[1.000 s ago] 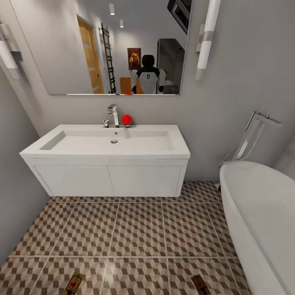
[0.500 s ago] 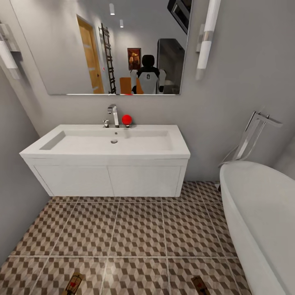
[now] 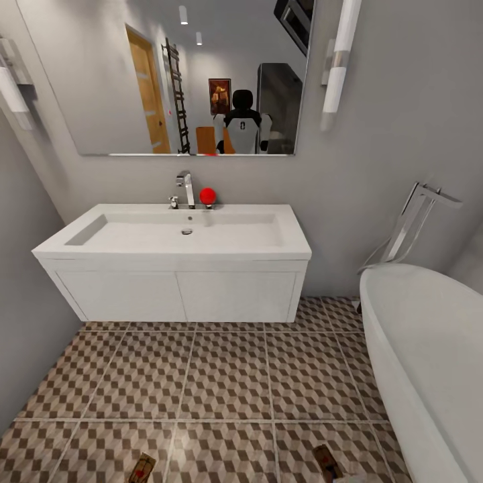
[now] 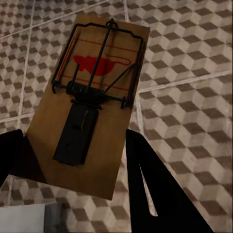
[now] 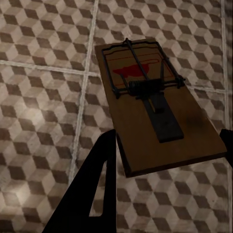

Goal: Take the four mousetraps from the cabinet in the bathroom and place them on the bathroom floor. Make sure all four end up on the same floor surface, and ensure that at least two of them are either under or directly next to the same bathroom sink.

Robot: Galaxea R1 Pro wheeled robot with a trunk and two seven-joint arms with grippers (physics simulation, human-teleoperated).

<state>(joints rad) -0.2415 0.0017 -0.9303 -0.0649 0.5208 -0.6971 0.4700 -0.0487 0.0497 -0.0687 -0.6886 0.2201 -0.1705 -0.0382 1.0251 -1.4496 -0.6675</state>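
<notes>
Each gripper pinches 1 mousetrap: the left gripper [image 4: 73, 160] holds the left mousetrap [image 4: 92, 102], the right gripper [image 5: 170, 160] the right mousetrap [image 5: 155, 104], both above the bathroom floor [image 3: 228, 376] near the bathroom sink [image 3: 181, 235], probably for setting down there.

Head view: left mousetrap [image 3: 141, 467] is cut by the bottom edge, only its far end seen; wire parts too small to read. Right mousetrap [image 3: 325, 462] is likewise clipped at the bottom edge, and a pale shape beside it is too cropped to identify. Bathtub [image 3: 429, 362] is cut by the right and bottom edges. Left wall lamp [image 3: 13, 87] is clipped at the left edge.

Left wrist view: left gripper [image 4: 73, 165] fingers [image 4: 155, 194] are cropped at the frame edge; contact with the board is hidden.

Right wrist view: right gripper [image 5: 167, 160] far finger is almost wholly cut off; grip contact is hidden under the board.
</notes>
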